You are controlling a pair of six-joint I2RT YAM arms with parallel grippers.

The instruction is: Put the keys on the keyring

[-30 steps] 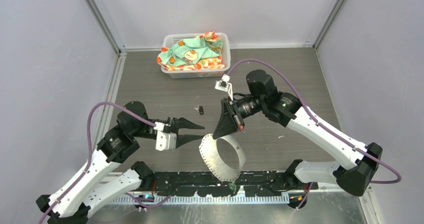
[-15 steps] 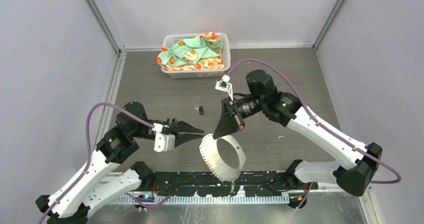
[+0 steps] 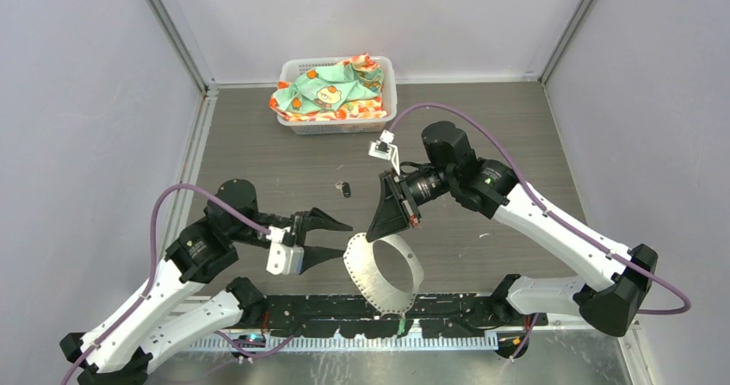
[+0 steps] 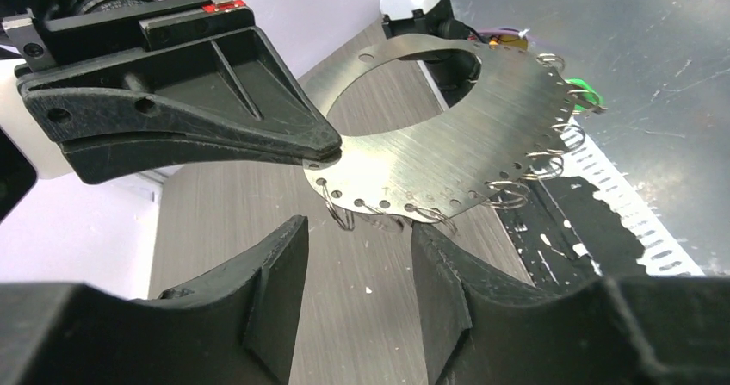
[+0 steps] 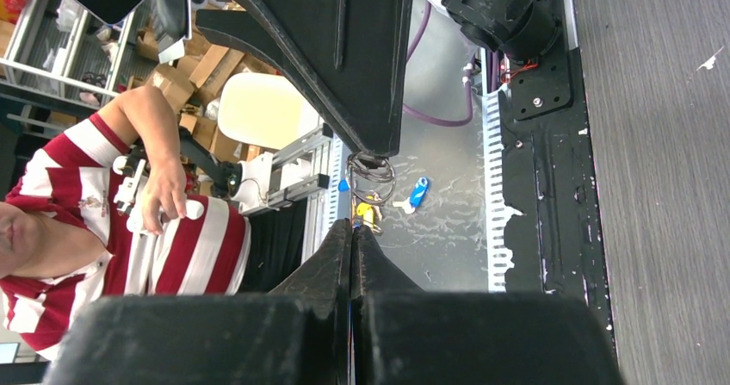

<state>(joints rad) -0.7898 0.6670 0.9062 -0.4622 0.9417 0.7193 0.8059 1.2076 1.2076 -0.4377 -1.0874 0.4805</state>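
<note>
Keyring (image 3: 372, 273) well apart from basket (image 3: 337, 127) of cloth (image 3: 331, 88)

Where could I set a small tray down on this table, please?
Bare table right of the basket, up to the right wall, and left of it, beyond the left arm. The front middle is crowded: keyring, black key, both jaws.

Your cell: grey wood-grain tabletop (image 3: 284, 157), plain pale-lilac wall panels (image 3: 379, 15) on three sides, aluminium corner posts (image 3: 172, 30), white basket (image 3: 331, 127) of patterned cloth (image 3: 327, 88) at the far edge, black rail (image 3: 465, 303) along the near edge, even diffuse light.
</note>
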